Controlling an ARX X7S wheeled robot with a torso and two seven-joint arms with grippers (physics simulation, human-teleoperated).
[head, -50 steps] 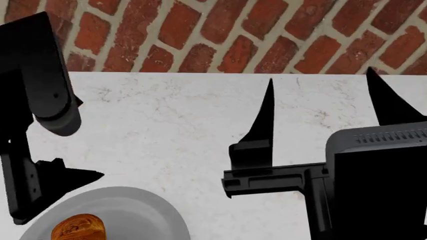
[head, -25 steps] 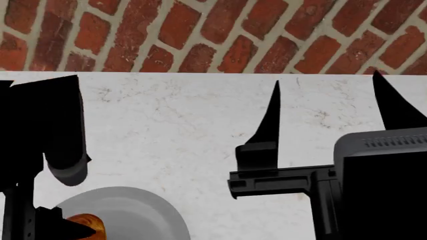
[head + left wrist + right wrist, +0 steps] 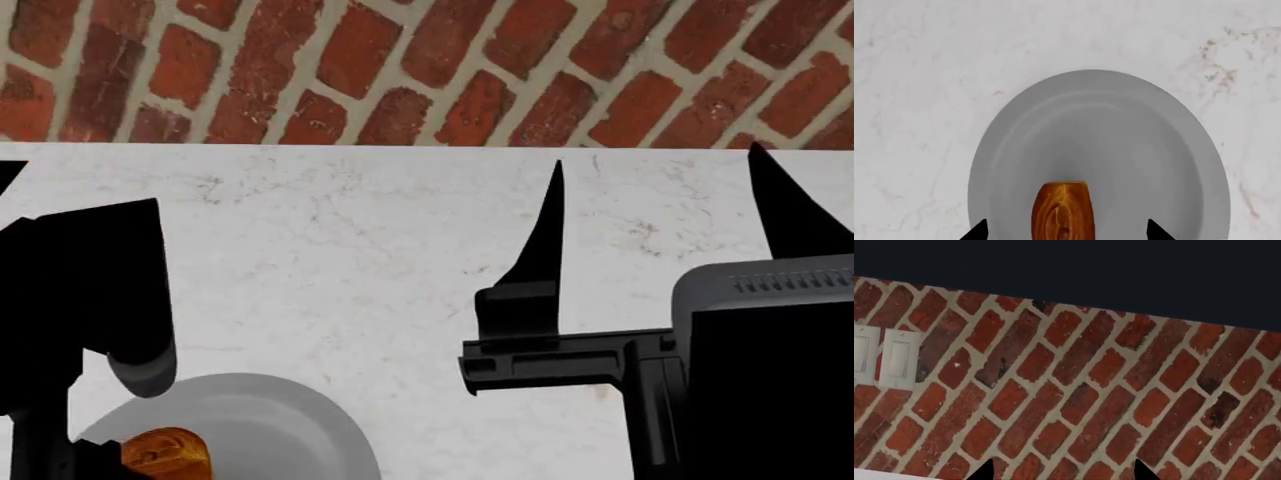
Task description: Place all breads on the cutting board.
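Note:
One bread, a glossy golden-orange mini loaf [image 3: 1063, 212], lies on a round grey plate [image 3: 1134, 130]. My left gripper [image 3: 1066, 233] is open just over it, one black fingertip [image 3: 977, 232] on each side and a gap between each tip and the loaf. In the head view the loaf [image 3: 167, 454] shows at the bottom left, partly behind my left arm [image 3: 80, 290]. My right gripper [image 3: 667, 215] is open and empty above the white marble counter, fingers pointing at the wall. The cutting board is out of view.
A red brick wall [image 3: 441, 70] runs along the counter's far edge [image 3: 400, 146]. The right wrist view faces this wall, with white light switches [image 3: 884, 357] on it. The plate [image 3: 287, 430] sits near the counter's front left.
My left arm has dropped lower and nearer in the head view, bringing its gripper over the loaf on the plate. The right gripper has barely shifted.

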